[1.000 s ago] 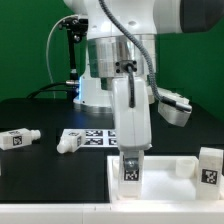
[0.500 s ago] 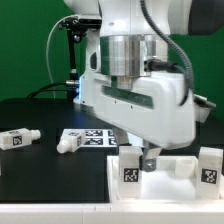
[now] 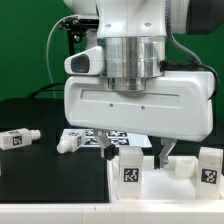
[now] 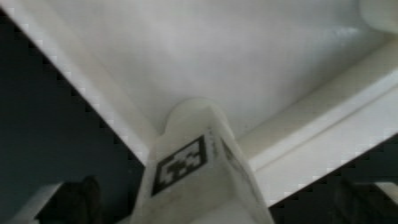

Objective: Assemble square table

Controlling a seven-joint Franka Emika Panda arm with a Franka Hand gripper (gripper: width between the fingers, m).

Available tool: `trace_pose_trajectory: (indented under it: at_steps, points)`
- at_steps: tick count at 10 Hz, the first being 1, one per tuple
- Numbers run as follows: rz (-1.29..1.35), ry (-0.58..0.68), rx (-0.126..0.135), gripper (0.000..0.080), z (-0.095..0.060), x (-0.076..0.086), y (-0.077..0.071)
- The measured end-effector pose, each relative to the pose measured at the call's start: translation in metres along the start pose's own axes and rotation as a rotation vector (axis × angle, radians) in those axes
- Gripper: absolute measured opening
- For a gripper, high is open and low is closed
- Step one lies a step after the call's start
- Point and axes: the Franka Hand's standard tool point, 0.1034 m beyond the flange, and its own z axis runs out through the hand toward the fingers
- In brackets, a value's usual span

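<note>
The white square panel lies at the front of the black table, toward the exterior view's right. One white leg with a square tag stands upright on its near-left corner. My gripper hangs right over that leg, open, with one finger on each side and a gap to both. In the wrist view the leg rises between the dark fingers, with the panel beneath. A second leg stands at the panel's right edge. Two more legs lie on the table at the exterior view's left.
The marker board lies flat on the table behind the panel, partly hidden by my hand. The arm's base and cables stand at the back, before a green wall.
My hand has turned about its vertical axis over the leg, so its broad side now faces the camera. The fingers now stand apart. The leg stays upright on the panel.
</note>
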Motion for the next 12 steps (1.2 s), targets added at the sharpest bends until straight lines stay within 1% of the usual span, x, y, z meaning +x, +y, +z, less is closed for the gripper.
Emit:
trace_pose_trajectory:
  at_steps: [1,2,3,4,6,7,10,11,12]
  points:
    - [-0.28,0.005,-0.016,0.0649,-0.0003,0.0005,-0.0013]
    - [-0.328,0.001,-0.013,0.0649,0.0012,-0.0013,-0.0031]
    - [-0.283,0.001,-0.014,0.0606,0.0012,-0.001,-0.0024]
    - [-0.274,0.001,-0.014,0.0606,0.0013,-0.001,-0.0021]
    - [-0.122,0.003,-0.014,0.0318,0.0012,-0.0005,-0.0008]
    - [-0.077,0.004,-0.017,0.0285,0.0011,0.0004,0.0016]
    - [0.365,0.037,-0.019,0.0285,0.0019,-0.0014,-0.0008]
    - [0.553,0.029,-0.013,0.0285,0.0031,-0.0019,-0.0011]
    - [0.773,0.016,0.0,0.0285,0.0041,0.0002,-0.002]
